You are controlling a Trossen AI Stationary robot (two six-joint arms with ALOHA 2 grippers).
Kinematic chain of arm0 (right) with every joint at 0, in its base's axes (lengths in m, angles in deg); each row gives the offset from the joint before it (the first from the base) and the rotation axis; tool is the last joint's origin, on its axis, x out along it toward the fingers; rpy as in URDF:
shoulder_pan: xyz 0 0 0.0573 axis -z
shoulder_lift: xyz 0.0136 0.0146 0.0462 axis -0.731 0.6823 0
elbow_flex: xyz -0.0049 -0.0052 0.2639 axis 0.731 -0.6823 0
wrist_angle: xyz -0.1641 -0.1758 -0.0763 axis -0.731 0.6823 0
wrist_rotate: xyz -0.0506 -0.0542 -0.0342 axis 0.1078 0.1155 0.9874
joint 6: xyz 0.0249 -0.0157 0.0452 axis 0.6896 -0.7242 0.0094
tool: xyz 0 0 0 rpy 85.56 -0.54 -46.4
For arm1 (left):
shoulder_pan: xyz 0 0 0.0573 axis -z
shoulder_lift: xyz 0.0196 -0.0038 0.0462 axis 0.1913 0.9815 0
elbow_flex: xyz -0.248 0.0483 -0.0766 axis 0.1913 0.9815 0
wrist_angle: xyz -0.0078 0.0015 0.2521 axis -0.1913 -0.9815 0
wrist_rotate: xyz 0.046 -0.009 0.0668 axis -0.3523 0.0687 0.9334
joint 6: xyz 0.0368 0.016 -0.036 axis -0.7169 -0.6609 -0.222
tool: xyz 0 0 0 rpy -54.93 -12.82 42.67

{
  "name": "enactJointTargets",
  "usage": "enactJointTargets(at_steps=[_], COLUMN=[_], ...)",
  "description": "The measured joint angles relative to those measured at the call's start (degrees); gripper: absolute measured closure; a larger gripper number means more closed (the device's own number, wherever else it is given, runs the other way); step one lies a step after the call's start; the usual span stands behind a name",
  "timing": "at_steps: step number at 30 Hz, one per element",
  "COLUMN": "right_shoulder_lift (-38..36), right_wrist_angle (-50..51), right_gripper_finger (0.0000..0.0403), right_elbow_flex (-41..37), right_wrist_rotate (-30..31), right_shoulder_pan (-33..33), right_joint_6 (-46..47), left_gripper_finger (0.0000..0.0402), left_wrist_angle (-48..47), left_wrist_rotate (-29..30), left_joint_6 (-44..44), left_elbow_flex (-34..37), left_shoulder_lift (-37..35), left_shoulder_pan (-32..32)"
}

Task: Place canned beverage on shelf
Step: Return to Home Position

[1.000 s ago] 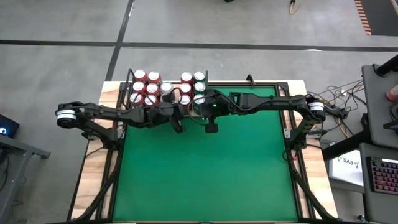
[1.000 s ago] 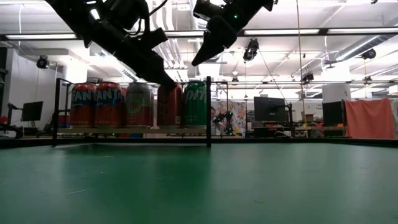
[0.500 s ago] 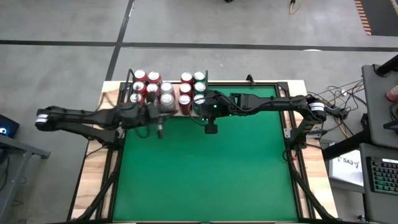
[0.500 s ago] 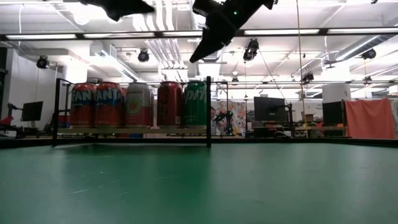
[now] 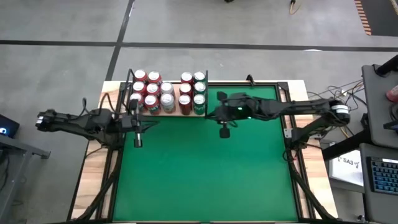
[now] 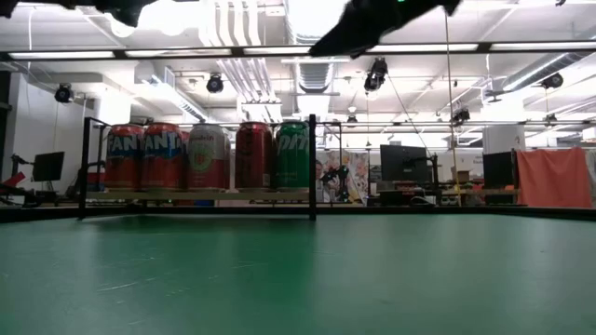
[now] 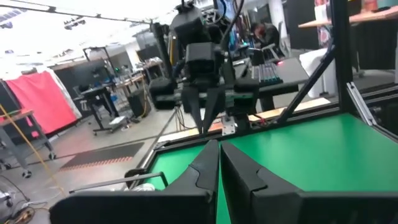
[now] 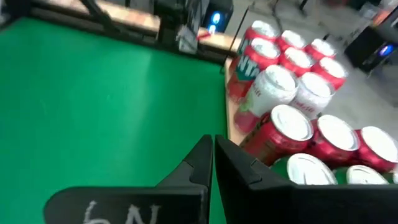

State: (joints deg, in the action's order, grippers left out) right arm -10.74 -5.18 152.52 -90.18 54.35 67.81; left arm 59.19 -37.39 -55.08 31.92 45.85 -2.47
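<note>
Several drink cans (image 5: 166, 93), red, orange, white and green, stand upright on the pale wood shelf (image 6: 200, 194) with black rods at the table's far left; they also show in the right wrist view (image 8: 292, 118). My left gripper (image 5: 137, 142) hangs over the green felt near the table's left edge, nearer than the shelf, shut and empty (image 7: 218, 152). My right gripper (image 5: 224, 132) hangs over the felt to the right of the shelf, shut and empty (image 8: 213, 149). No can is off the shelf.
The green felt table (image 5: 205, 174) stretches open toward the near edge. The black corner rod (image 6: 312, 166) of the shelf stands at its right near corner. Desks and monitors stand in the room behind.
My left gripper has drawn back from the shelf's front row toward the table's left and near edges and risen out of the low view. My right gripper has moved toward the table's right edge, away from the shelf, and upward. The cans have stayed put.
</note>
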Motion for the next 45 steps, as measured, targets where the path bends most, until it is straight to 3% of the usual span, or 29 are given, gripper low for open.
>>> enactJointTargets(at_steps=[11, 25, 34, 45], right_shoulder_lift=[-16.12, -24.38, -30.14, -38.42], right_wrist_angle=[-7.77, -11.28, -17.87, -20.20], right_gripper_finger=[0.0394, 0.0394, 0.0394, 0.0394], right_elbow_flex=[-15.66, -25.21, -34.24, -41.96], right_wrist_rotate=[-0.76, -3.08, -3.08, -3.14], right_shoulder_pan=[0.15, -0.25, -0.28, -0.39], right_joint_6=[3.53, 6.78, 10.50, 13.11], left_gripper_finger=[0.0402, 0.0402, 0.0402, 0.0402], left_wrist_angle=[1.25, 0.51, 0.46, -0.47], left_wrist_rotate=[0.01, 0.02, 0.01, -0.05], left_joint_6=[1.73, 3.40, 7.68, 10.26], left_elbow_flex=[6.32, 12.60, 19.04, 19.72], left_shoulder_lift=[-10.86, -19.47, -28.99, -29.00], left_shoulder_pan=[-0.09, -0.09, -0.09, -0.16])
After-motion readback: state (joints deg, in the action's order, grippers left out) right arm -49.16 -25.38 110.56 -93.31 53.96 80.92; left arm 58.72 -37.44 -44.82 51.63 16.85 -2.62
